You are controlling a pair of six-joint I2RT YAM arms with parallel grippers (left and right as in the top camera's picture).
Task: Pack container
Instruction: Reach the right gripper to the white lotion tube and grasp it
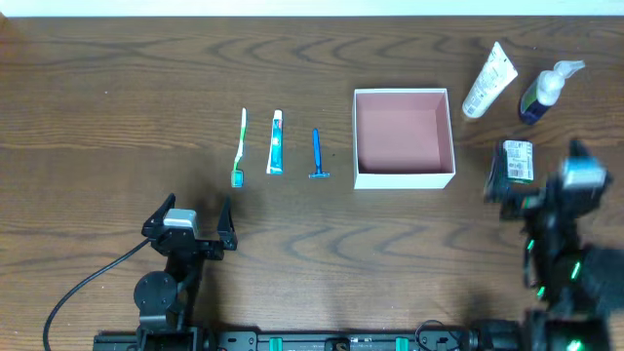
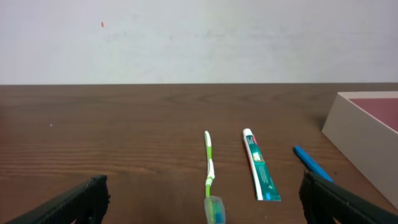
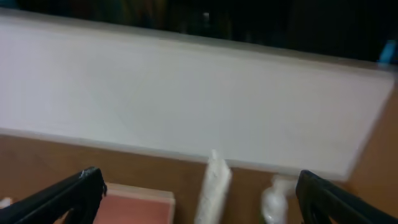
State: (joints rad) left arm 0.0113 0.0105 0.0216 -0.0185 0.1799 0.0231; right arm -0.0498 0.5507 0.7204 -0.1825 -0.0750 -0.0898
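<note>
The container [image 1: 405, 178], a square shallow box with white walls and a pink inside, stands empty right of centre. It also shows in the left wrist view [image 2: 357, 134] and the right wrist view [image 3: 140, 208]. A green toothbrush [image 1: 240, 146], a toothpaste tube [image 1: 277, 142] and a blue razor [image 1: 317, 154] lie in a row to its left. My left gripper [image 1: 191, 226] is open and empty, near the front, just short of the toothbrush [image 2: 209, 165]. My right gripper [image 1: 541, 183] is open and empty by a dark packet [image 1: 518, 161].
A white tube [image 1: 489, 81] and a blue bottle with a white pump [image 1: 544, 90] lie at the back right, and show blurred in the right wrist view as the tube [image 3: 212, 186] and the bottle [image 3: 277, 199]. Toothpaste [image 2: 260, 165] and razor [image 2: 311, 163] lie ahead of the left gripper.
</note>
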